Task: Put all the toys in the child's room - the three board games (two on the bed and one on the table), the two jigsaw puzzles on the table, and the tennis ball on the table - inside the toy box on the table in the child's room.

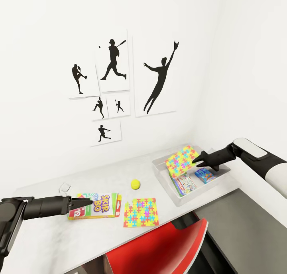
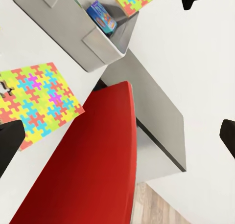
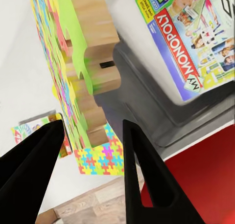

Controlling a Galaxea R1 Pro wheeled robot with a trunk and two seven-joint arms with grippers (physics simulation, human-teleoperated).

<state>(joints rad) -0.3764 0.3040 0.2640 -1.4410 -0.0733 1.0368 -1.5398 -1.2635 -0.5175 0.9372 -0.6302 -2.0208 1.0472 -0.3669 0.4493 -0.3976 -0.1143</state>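
Puzzle-drop step: right hand, fingers parted, at tilted jigsaw puzzle over toy box; left hand, spread wide, should next grip SKIP-BO box on desk

One jigsaw puzzle leans in the toy box with a green game and a blue game. SKIP-BO, the tennis ball and another puzzle lie on the table.

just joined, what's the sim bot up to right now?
It is tidying toys into the toy box on the table. The right pincer, open, is at a jigsaw puzzle leaning tilted on the box's rim. Two board games, a green one and a blue one, already lie inside. The left pincer reaches over the SKIP-BO box. The tennis ball and the second puzzle remain on the table.
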